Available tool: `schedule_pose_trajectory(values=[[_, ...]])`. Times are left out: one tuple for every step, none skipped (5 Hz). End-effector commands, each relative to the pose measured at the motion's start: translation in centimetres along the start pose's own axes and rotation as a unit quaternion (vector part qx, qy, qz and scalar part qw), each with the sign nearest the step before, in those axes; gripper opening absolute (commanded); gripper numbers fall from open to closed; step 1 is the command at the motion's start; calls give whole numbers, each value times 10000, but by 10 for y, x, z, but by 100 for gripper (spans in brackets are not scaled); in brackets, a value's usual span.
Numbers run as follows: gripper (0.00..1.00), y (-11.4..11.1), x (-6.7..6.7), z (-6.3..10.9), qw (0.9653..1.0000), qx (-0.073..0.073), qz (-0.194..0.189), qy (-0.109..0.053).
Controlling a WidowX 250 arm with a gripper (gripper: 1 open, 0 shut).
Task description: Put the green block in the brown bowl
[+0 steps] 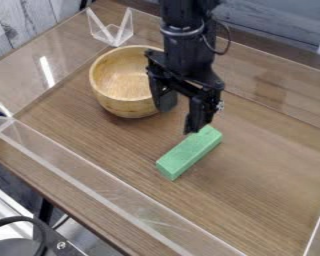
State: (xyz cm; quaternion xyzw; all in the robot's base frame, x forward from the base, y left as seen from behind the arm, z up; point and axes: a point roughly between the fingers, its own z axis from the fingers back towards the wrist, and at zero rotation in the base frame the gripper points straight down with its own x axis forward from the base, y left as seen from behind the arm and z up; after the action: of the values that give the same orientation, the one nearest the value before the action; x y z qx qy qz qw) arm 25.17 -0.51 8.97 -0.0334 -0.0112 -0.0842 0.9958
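The green block (190, 152) lies flat on the wooden table, right of and nearer than the brown bowl (116, 102). The bowl sits upright with nothing inside. My gripper (187, 118) points down and is open, hovering just above the block's far end with nothing between its fingers. One of its fingers stands in front of the bowl's right rim. The block rests free, held by nothing.
A clear glass-like object (112, 25) stands behind the bowl at the back edge. A low transparent wall (83, 170) runs along the table's near-left side. Black cables (36, 238) lie below the front corner.
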Motion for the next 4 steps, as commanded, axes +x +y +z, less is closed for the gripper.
schedule_pose_trajectory(values=[[100, -1, 6, -5, 9999, 34, -133, -91], [100, -2, 6, -23, 9997, 73, -216, -18], [100, -2, 6, -40, 9995, 126, -275, 69], [100, -2, 6, -51, 9994, 153, -279, 166]])
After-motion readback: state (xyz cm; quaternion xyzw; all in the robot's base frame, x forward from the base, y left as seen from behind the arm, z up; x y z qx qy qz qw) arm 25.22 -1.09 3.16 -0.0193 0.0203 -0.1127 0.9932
